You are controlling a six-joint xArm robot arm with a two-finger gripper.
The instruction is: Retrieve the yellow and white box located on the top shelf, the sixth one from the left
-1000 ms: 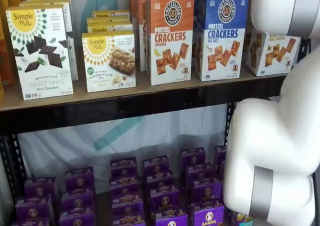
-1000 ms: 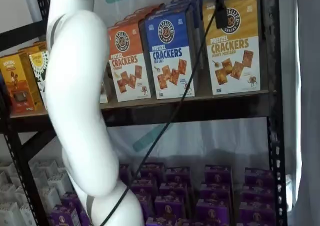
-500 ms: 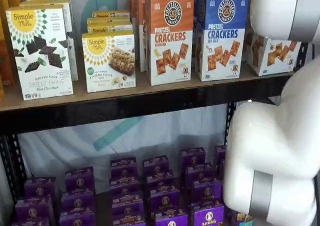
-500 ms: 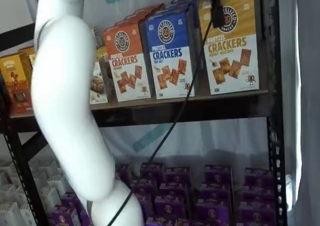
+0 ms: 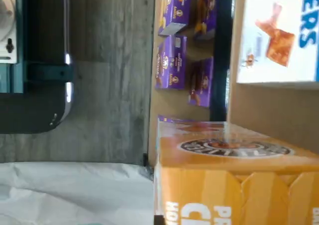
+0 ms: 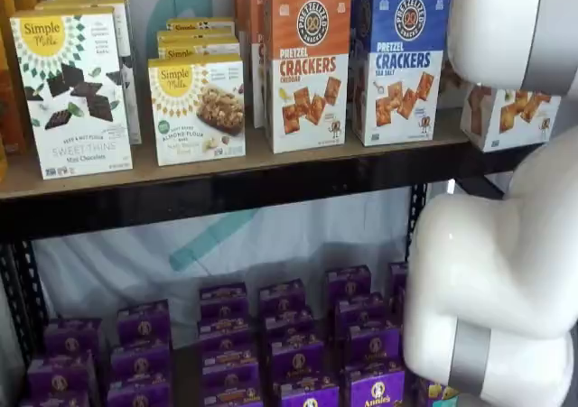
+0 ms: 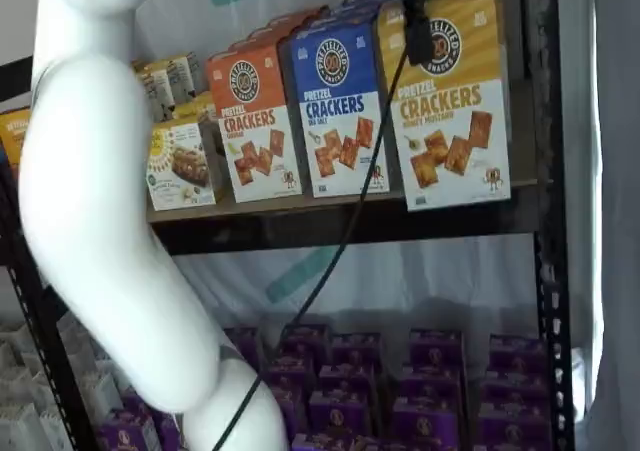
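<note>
A tall cardboard carton, yellow above with a round black logo and white below with brown cracker squares (image 7: 446, 96), beside orange-topped (image 7: 252, 126) and blue-topped (image 7: 340, 111) cardboard cartons.

Black perforated uprights (image 7: 548, 271) frame the rack, and a pale translucent sheet (image 6: 298, 235) with teal tape marks hangs behind it in both shelf views. The wrist view shows a grey wood-grain floor (image 5: 112, 75). Soft daylight brightens the sheet.

Top shelf (image 7: 330, 216): left of pincer (image 7: 417, 26) stand blue cracker box (image 7: 337, 111), orange cracker box (image 7: 253, 121); lower shelf carries purple boxes (image 6: 293, 335).
</note>
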